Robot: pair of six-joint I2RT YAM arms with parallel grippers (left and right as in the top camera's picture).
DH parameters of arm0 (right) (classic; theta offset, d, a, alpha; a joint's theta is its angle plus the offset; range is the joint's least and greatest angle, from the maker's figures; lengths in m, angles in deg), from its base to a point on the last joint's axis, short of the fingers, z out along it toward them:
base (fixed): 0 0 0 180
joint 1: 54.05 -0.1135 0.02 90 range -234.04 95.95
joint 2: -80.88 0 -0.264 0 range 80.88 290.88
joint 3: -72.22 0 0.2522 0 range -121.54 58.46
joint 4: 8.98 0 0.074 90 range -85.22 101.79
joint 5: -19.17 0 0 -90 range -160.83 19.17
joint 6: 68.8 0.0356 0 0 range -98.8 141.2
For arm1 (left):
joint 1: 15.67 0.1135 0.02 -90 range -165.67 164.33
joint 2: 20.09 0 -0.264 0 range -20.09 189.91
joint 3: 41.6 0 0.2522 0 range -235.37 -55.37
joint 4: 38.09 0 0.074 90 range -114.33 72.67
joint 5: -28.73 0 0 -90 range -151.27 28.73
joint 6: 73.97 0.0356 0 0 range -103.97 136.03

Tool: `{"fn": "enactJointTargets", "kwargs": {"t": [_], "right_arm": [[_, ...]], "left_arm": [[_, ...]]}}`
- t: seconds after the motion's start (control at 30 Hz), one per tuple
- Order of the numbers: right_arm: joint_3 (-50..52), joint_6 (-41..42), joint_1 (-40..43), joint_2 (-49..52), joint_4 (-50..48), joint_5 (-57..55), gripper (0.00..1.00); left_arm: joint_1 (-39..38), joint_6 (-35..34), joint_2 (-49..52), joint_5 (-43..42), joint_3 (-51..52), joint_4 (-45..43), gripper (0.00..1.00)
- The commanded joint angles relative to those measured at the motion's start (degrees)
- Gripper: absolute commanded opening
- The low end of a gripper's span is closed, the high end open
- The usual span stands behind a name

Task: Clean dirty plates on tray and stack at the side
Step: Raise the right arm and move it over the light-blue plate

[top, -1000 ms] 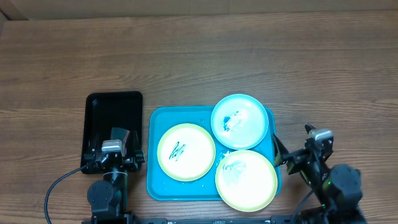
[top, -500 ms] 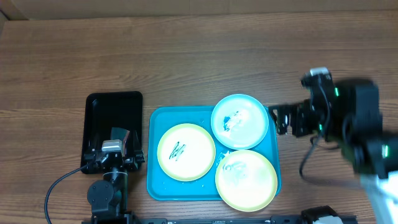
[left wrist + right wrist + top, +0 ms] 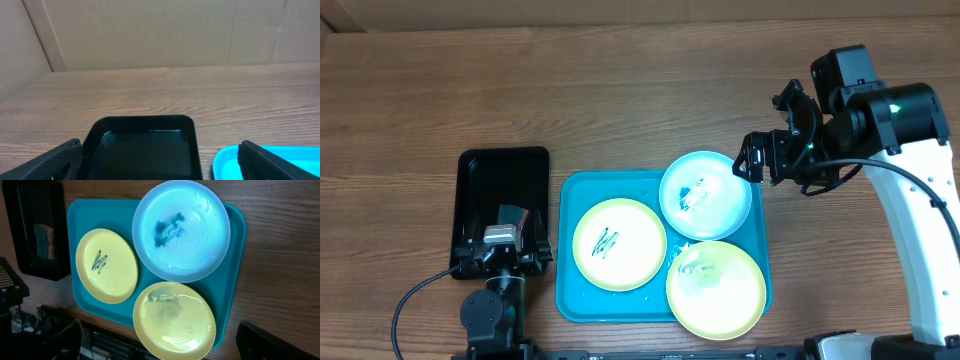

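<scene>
I saw a wooden table from above, with a turquoise tray sitting near the middle of the edge closest to the robot. Three plates lay on the tray. A blue plate with a white centre and a blue smear sat at the tray's far right corner, its rim overhanging the tray's far edge. A scribbled yellow plate, marked with dark green lines, lay flat in the left half of the tray. A smeared yellow plate with a faint, glossy smudge sat at the near right corner, reaching past the tray's near edge, and its rim met the blue plate's rim. A smaller black tray lay just to the left of the turquoise one, toward the table's left edge. The left gripper hung well above the near end of the black tray; in its wrist camera its fingers were spread wide apart with nothing between them. The right gripper hung above the table just beyond the tray's far right corner, beside the blue plate, its fingers also spread wide and gripping nothing.
</scene>
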Motion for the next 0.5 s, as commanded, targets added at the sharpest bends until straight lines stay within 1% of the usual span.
{"fn": "enactJointTargets", "kwargs": {"t": [0.0, 0.07, 0.17, 0.27, 0.37, 0.47], "right_arm": [[-1.97, 0.02, -0.59, -1.66, -0.83, 0.59, 1.00], [-1.97, 0.04, -0.66, -1.66, -1.05, 1.05, 1.00], [-1.97, 0.07, -0.66, -1.66, -1.01, 5.07, 1.00], [-1.97, 0.04, -0.63, -1.66, -0.15, 6.60, 1.00], [-1.97, -0.28, -0.63, -1.66, -0.26, 6.19, 1.00], [-1.97, -2.21, -0.63, -1.66, -0.63, 5.90, 1.00]], "left_arm": [[0.33, 1.14, 0.02, 0.15, 0.20, -0.07, 1.00], [0.33, 1.09, 0.02, -0.20, 0.20, -0.11, 1.00], [0.33, 1.09, 0.02, -1.97, 0.17, -0.11, 1.00], [0.33, 1.05, 0.02, -1.92, 0.17, -1.95, 1.00], [0.33, 0.66, 0.02, -7.61, 0.17, -2.45, 1.00], [0.33, -1.53, 0.09, -13.16, -0.11, -1.18, 1.00]]}}
